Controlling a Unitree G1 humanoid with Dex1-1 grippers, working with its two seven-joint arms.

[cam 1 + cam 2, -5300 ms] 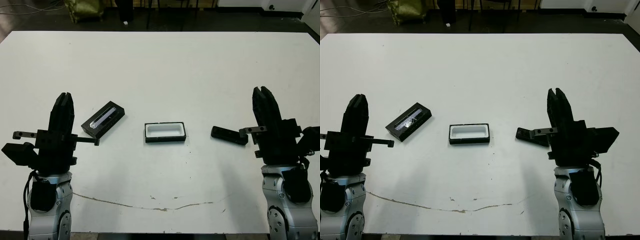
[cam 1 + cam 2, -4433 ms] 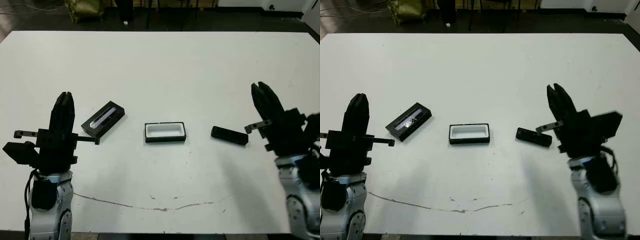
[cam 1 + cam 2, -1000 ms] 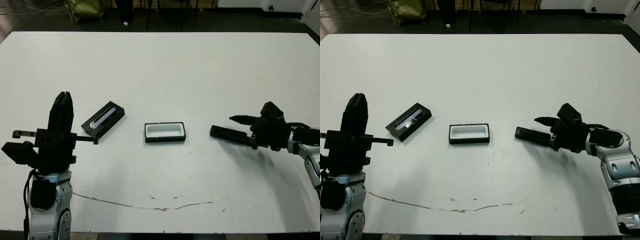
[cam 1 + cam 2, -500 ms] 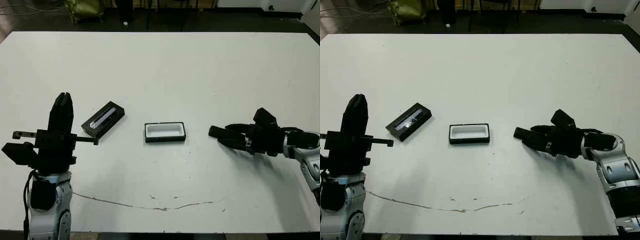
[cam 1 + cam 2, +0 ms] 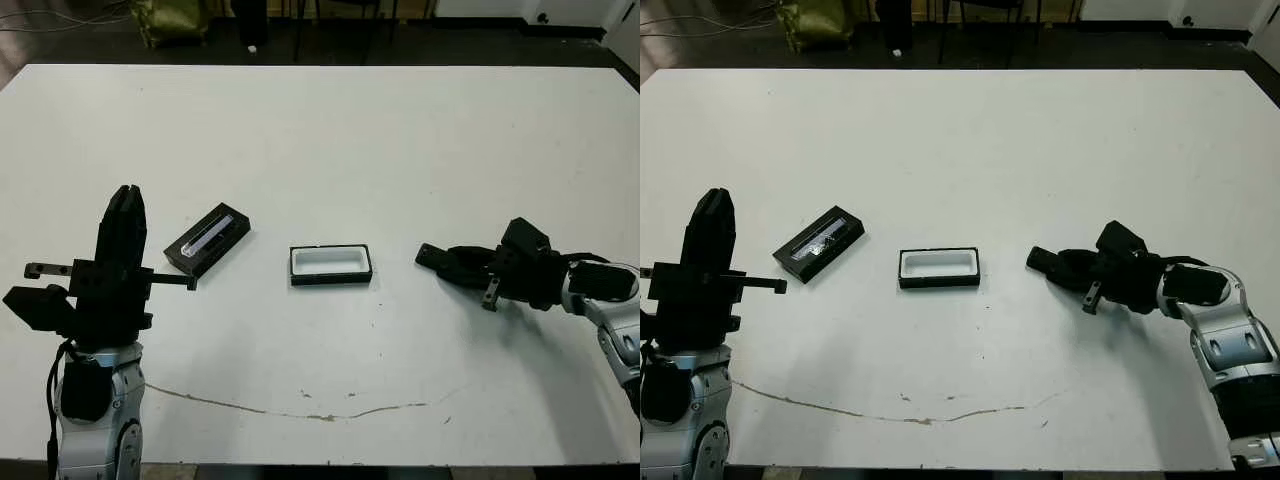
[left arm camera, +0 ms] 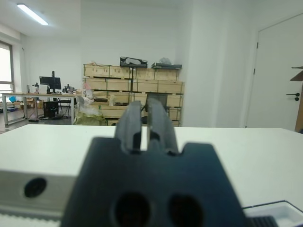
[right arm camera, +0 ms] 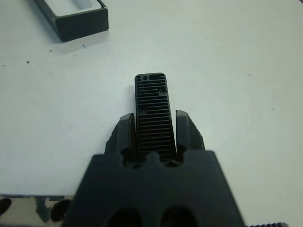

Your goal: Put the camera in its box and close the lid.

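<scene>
The white table (image 5: 330, 140) carries three small things in a rough row, each well apart from the others, which leaves room to work on one at a time. The left gripper (image 5: 124, 215) stands upright at about nine o'clock, fingers together and empty, parked near the lid, presumably kept back for the closing step. The right gripper (image 7: 153, 132) lies low over the table at about three o'clock, reaching in along the camera's length; its two fingers sit tight against the long sides of the ribbed bar, clamped on it so that the far end juts out free to go in first. The lid (image 5: 206, 238) lies flat, angled, at nine o'clock of the box, window strip up, out of the way. The box (image 5: 331, 265) sits at the centre, open side up, its white lining bare, ready to receive. The camera (image 7: 154, 111) is at three o'clock of the box, not yet in it.
</scene>
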